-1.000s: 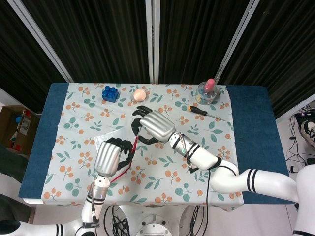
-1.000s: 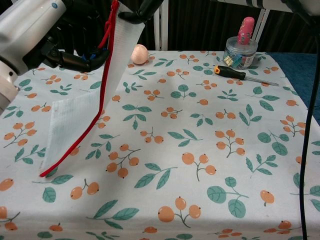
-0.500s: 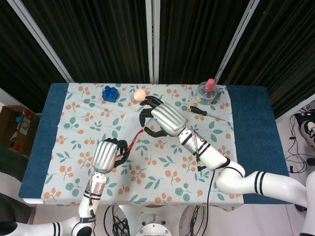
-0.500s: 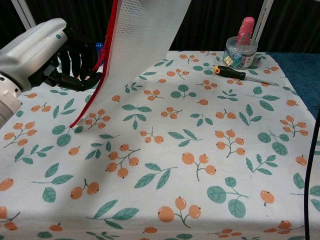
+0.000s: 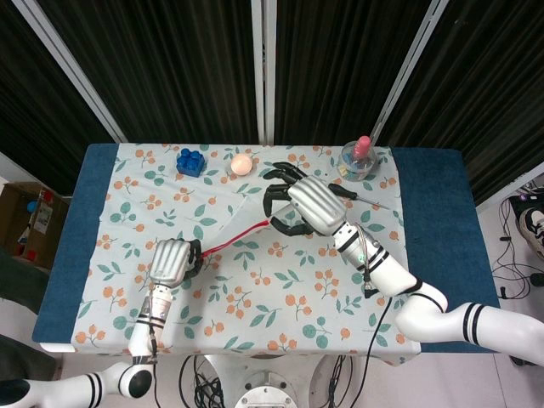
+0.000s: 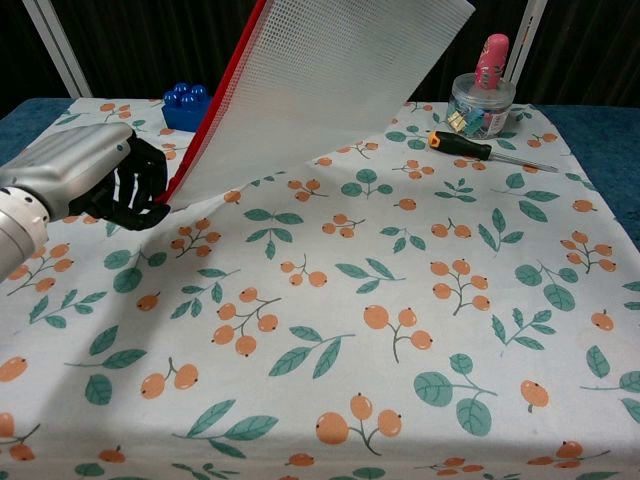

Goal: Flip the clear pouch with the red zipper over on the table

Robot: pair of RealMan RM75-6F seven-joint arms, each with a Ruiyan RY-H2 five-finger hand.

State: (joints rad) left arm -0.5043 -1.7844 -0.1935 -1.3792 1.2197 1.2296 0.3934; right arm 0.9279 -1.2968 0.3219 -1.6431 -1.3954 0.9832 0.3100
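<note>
The clear mesh pouch (image 6: 320, 90) with the red zipper (image 6: 215, 110) hangs tilted above the table's left half, its sheet leaning to the right. In the head view the zipper (image 5: 238, 236) runs as a red line between both hands. My right hand (image 5: 306, 204) grips the pouch's raised end near the table's middle back; the chest view does not show this hand. My left hand (image 5: 172, 262) sits low at the front left, fingers curled on the zipper's lower end. In the chest view the left hand (image 6: 95, 185) meets that corner just above the cloth.
A blue toy brick (image 5: 190, 161) and a peach ball (image 5: 242, 163) lie at the back left. A clear jar with a pink top (image 6: 482, 95) and a screwdriver (image 6: 480, 150) lie at the back right. The floral tablecloth (image 6: 400, 330) covers the table.
My right hand carried the pouch's upper end rightward and back, swinging the sheet from near vertical to leaning right. My left hand moved left and lower with the zipper's bottom end.
</note>
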